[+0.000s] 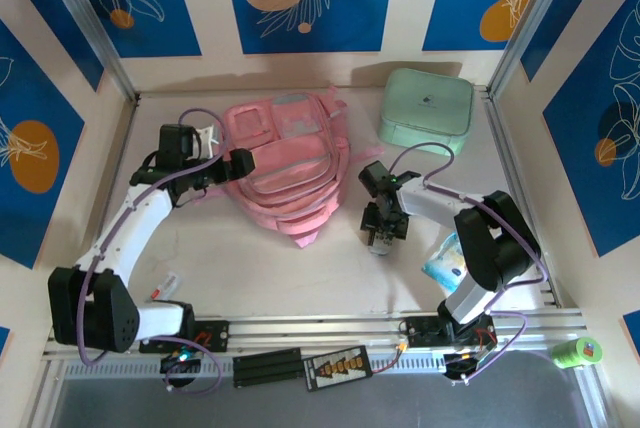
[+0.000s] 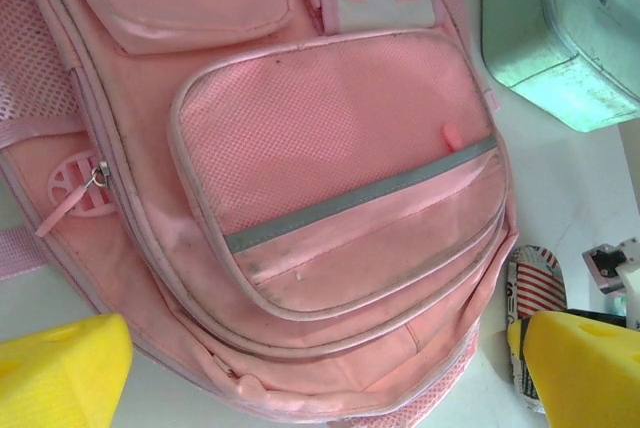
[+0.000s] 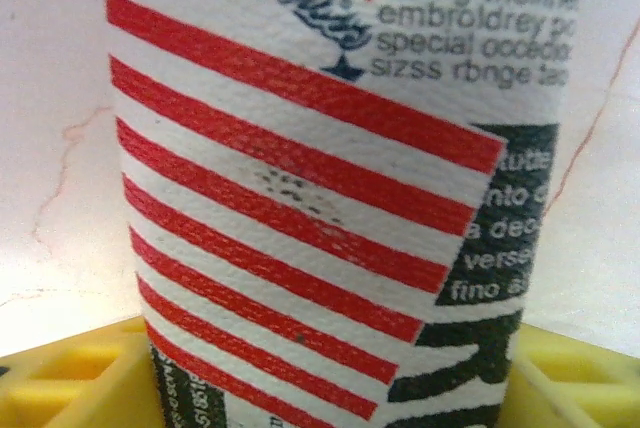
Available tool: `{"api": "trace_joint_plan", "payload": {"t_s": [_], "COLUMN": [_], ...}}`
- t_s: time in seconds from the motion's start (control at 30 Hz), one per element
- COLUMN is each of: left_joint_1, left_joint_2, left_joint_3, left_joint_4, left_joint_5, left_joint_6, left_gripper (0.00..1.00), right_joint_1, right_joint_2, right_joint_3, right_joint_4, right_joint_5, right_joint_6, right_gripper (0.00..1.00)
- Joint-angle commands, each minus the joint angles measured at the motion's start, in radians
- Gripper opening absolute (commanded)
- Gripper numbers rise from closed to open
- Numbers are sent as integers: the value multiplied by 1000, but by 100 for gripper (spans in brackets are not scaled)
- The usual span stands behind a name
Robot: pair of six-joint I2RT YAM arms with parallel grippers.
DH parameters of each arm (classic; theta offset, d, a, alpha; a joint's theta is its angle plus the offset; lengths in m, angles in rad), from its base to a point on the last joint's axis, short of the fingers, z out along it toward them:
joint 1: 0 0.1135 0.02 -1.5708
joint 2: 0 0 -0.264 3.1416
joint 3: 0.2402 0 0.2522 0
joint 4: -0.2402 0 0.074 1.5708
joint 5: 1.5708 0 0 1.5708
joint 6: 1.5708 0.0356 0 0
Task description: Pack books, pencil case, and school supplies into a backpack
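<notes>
Your left end effector point(image 1: 243, 161) hangs spread over the pink backpack point(image 1: 290, 168), which lies flat mid-counter point(image 1: 300, 283). Your right end effector point(image 1: 382, 233) pinches the striped pencil case point(image 3: 320, 198) beside the backpack.

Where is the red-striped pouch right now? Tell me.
In the top view the red-striped pouch is right of centre, in the jaws of the right gripper, just right of the pink backpack.

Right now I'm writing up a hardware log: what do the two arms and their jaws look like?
Both the left arm and right arm have white tubular links, bulky black joints and black wrists. A purple cable loops along each. The jaws carry blocky bright yellow pads.
</notes>
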Motion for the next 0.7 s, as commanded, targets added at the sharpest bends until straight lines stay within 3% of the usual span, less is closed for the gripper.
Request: {"api": "trace_joint_plan", "payload": {"t_s": [0.0, 0.13, 0.4, 0.53, 0.67], "left_joint_1": [-24, -72, -253, -350, -381], "left_joint_2": [19, 46, 126, 207, 283], "left_joint_3": [10, 31, 121, 186, 217], "left_joint_4": [11, 5, -15, -51, -126], "left_joint_5": [27, 10, -132, -183, -272], "left_joint_6": [-5, 14, 150, 331, 588], "left_gripper": [100, 100, 100, 100, 94], "right_joint_1": [2, -2, -31, -56, -80], "right_joint_2": [-3, -29, -185, -265, -325], "right_joint_3": [-14, -31, -101, -131, -175], "right_joint_4": [10, 30, 103, 131, 186], "right_joint_5": [-5, 0, -8, -34, -72], "right_joint_6": [28, 40, 55, 65, 63], "right_gripper": [59, 51, 49, 49, 50]}}
